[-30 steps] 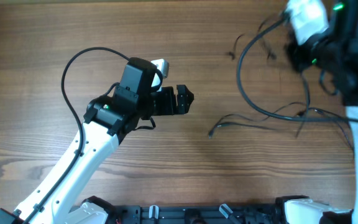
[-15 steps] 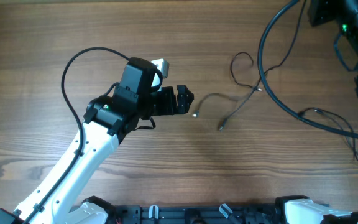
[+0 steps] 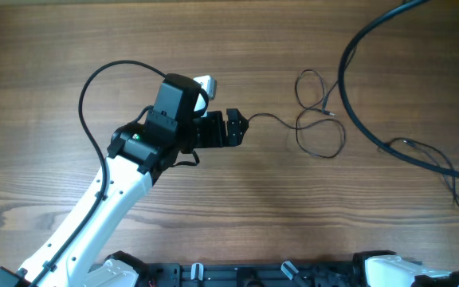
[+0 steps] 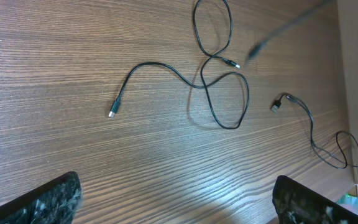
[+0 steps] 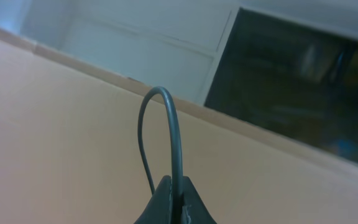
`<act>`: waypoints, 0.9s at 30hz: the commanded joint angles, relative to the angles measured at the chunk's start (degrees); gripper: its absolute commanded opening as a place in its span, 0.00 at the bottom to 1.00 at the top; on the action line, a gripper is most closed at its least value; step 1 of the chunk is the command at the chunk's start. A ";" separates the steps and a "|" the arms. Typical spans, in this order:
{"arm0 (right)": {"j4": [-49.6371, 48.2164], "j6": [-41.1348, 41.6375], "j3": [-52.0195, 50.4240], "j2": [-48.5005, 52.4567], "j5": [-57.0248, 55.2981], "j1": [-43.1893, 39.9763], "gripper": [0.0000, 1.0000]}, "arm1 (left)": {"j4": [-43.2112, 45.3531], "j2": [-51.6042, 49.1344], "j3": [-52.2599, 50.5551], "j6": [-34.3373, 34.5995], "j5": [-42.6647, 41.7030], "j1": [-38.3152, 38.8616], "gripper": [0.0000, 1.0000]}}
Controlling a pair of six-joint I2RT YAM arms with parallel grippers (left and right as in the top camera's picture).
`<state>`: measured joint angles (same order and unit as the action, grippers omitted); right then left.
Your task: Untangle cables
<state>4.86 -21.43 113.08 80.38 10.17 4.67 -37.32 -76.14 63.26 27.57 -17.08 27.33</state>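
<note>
Across the brown wood-grain table [image 3: 70, 48], the thin black looped cable [image 4: 204, 84] lay with one plug beside the wide-open, empty left gripper [image 3: 240, 127], which probably needed a square pinch there, opposing the right gripper [image 5: 174, 186], clamped on a thin grey cord [image 5: 178, 143].

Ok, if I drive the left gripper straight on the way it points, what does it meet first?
Probably the plug end of the nearest cable, lying on the table just ahead of the open left gripper. Its height is unclear, so it might pass over.
</note>
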 commanded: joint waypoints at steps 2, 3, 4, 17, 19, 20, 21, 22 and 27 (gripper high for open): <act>-0.11 -17.44 0.92 -0.44 -6.60 -0.04 0.04 | 0.00 -0.04 0.37 0.33 -0.68 0.20 1.00; 0.04 -17.44 0.92 -0.28 -11.30 -0.04 0.04 | 0.00 -0.04 0.37 0.33 -0.68 0.20 1.00; 0.37 -17.46 0.92 0.04 -17.14 -0.26 0.04 | 0.00 -0.04 0.37 0.31 -0.68 0.20 1.00; 24.55 8.09 0.92 12.07 -38.38 -26.86 0.04 | 0.00 -0.04 0.37 0.31 -0.68 0.20 1.00; 27.98 13.14 0.92 12.98 -37.77 -30.58 0.04 | 0.00 -0.04 0.37 0.31 -0.68 0.20 1.00; 29.38 15.02 0.92 13.25 -36.85 -32.63 0.04 | 0.00 -0.04 0.37 0.31 -0.68 0.20 1.00; 30.16 16.70 0.92 13.29 -35.76 -34.42 0.04 | 0.00 -0.04 0.37 0.31 -0.68 0.20 1.00; 30.82 18.18 0.92 13.29 -34.18 -36.59 0.04 | 0.00 -0.04 0.37 0.31 -0.68 0.20 1.00; 31.36 20.15 0.92 13.29 -27.96 -44.63 0.04 | 0.00 -0.04 0.37 0.33 -0.68 0.20 1.00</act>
<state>36.16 -5.06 113.38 93.56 -22.37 -36.95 -37.32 -76.18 63.26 27.55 -17.08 27.33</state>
